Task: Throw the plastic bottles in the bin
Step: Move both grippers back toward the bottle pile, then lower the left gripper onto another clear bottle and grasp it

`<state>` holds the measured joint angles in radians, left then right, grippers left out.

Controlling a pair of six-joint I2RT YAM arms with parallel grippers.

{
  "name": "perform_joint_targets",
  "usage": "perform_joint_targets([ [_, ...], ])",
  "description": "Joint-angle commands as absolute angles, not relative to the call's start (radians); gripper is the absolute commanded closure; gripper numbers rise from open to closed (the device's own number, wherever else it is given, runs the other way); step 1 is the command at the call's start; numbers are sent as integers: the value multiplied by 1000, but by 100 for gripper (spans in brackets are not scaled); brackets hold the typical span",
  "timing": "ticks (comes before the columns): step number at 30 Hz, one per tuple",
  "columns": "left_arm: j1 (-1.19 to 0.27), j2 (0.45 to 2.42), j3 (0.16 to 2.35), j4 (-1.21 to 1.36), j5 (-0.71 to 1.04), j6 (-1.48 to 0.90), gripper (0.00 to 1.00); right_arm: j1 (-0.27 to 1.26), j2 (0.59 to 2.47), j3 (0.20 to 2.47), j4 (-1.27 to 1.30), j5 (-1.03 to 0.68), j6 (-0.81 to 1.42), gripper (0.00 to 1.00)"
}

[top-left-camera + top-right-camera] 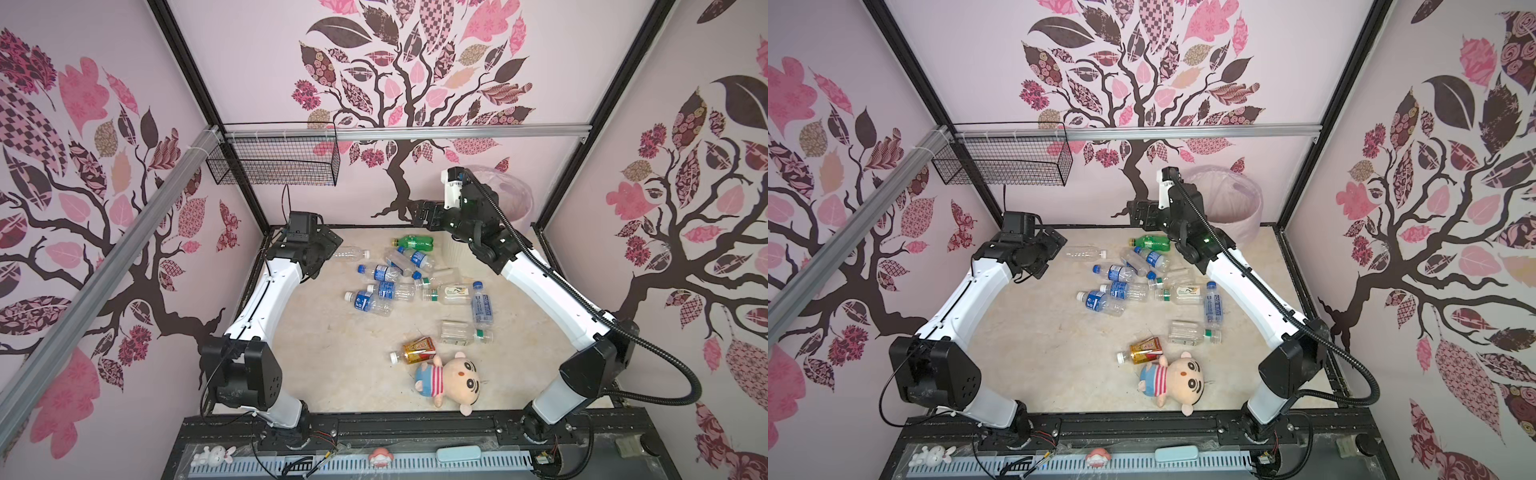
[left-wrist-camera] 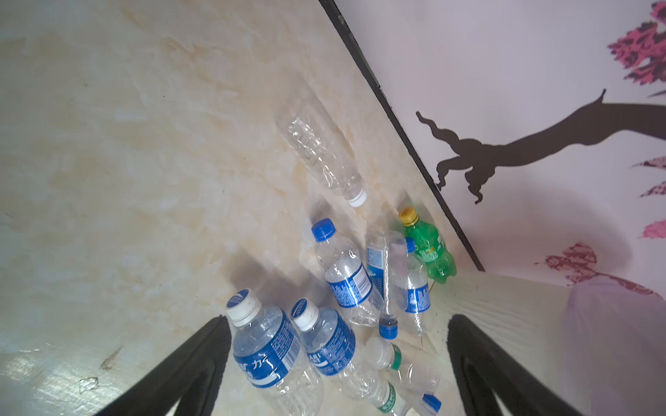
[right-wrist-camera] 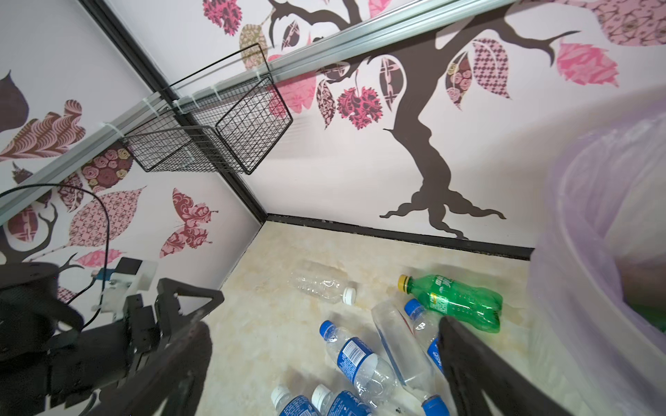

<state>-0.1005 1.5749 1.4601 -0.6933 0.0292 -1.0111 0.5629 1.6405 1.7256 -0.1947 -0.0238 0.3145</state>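
Left tool (image 2: 337, 318) wide, empty, right tool (image 3: 323, 324) wide, empty, bin (image 1: 1246, 224) half hidden behind right arm (image 1: 1246, 291), plastic bottles (image 1: 390, 290) overlapping

You face pale pink walls (image 1: 257, 62) with a brown tree decal (image 1: 400, 180), a cream marbled floor (image 1: 332, 374), and a black wire basket (image 1: 274, 166) hanging from the aluminium rail (image 1: 415, 132).

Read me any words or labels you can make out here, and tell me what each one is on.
"力": blue label, nearest bottle in the left wrist view.
"ARI": blue label, second bottle beside it; rest hidden.
Green bottle, amber bottle: labels too blurred to read.
Other labels: too small.
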Motion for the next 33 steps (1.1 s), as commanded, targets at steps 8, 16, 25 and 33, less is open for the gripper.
perform_joint_targets([
  [8, -77, 1859, 1613, -690, 5, -1182, 3, 630, 1608, 1605, -113, -19, 219, 0],
  [16, -44, 2060, 1767, -651, 39, -1271, 3, 634, 1573, 1513, -106, 3, 183, 0],
  [25, -21, 2246, 1888, -603, 96, -1366, 3, 636, 1638, 1563, -187, -23, 181, 0],
  [33, -21, 2341, 1928, -562, 117, -1396, 3, 638, 1644, 1565, -218, -1, 147, 0],
])
